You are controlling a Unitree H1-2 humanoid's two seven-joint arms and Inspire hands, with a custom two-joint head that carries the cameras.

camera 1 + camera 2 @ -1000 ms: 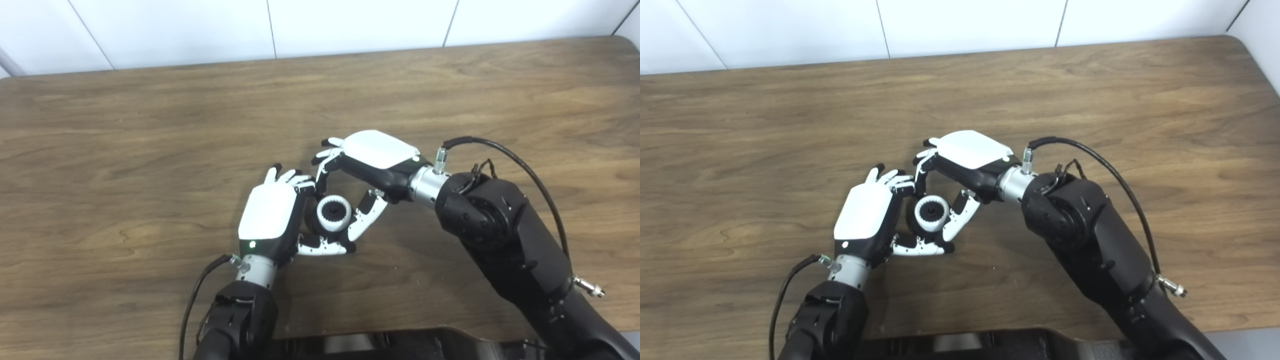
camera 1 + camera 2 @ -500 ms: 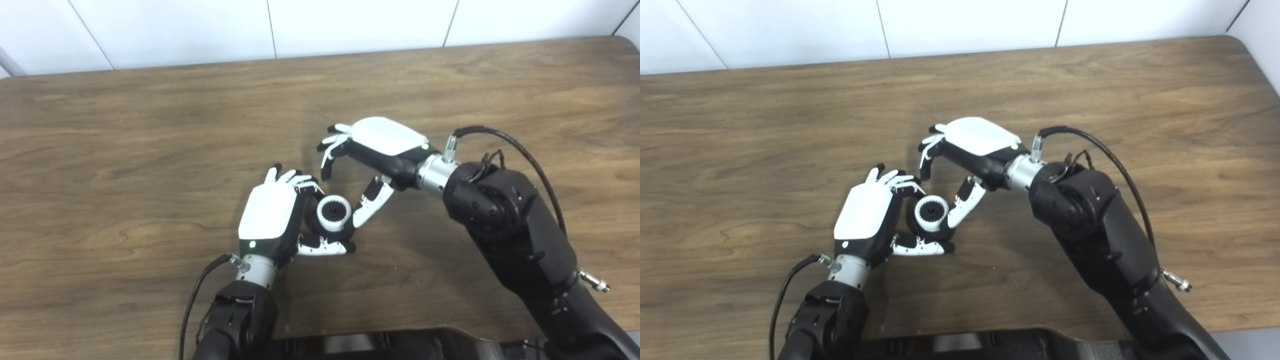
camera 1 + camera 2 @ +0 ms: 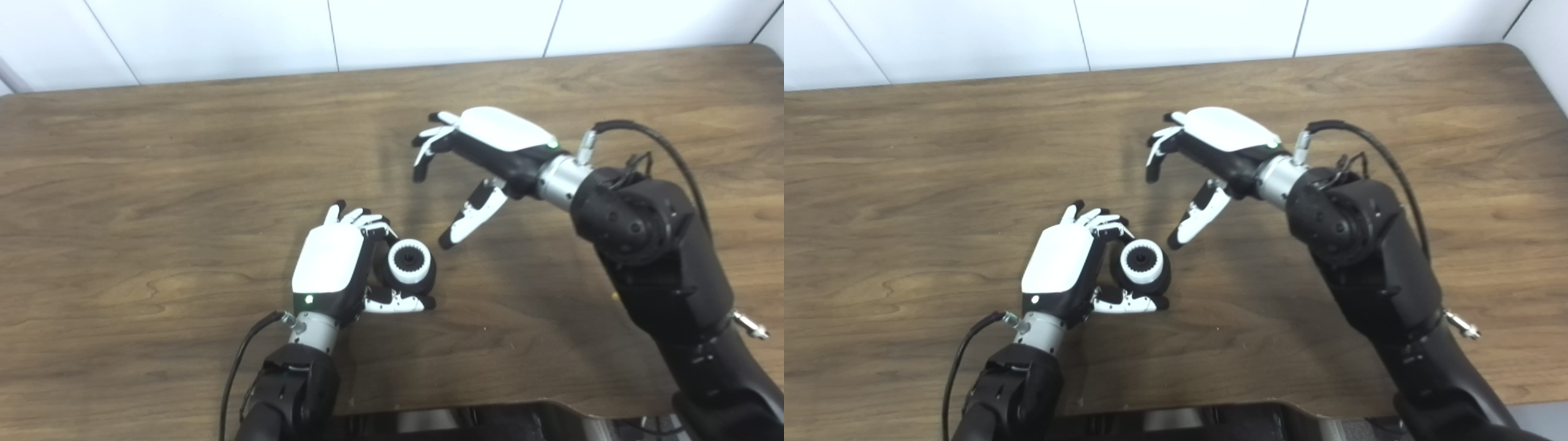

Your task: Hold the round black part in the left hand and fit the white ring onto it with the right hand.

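Observation:
My left hand (image 3: 334,263) is shut on the round black part (image 3: 422,280), holding it just above the wooden table (image 3: 184,184) with its face turned up toward me. The white toothed ring (image 3: 407,258) sits on the face of the black part, around its dark centre hole. My right hand (image 3: 484,153) is open and empty, raised above the table up and to the right of the part, fingers spread and thumb pointing down toward it. The same scene shows in the right eye view, with the part (image 3: 1157,278) and the right hand (image 3: 1213,144).
A white tiled wall (image 3: 392,30) runs behind the table's far edge. A black cable (image 3: 245,355) loops from my left wrist, and another cable (image 3: 661,153) arcs over my right forearm. A dark base edge (image 3: 478,422) lies at the bottom.
My right hand has let go of the white ring and pulled away up and to the right, opening its fingers. The left hand and the part have stayed in place.

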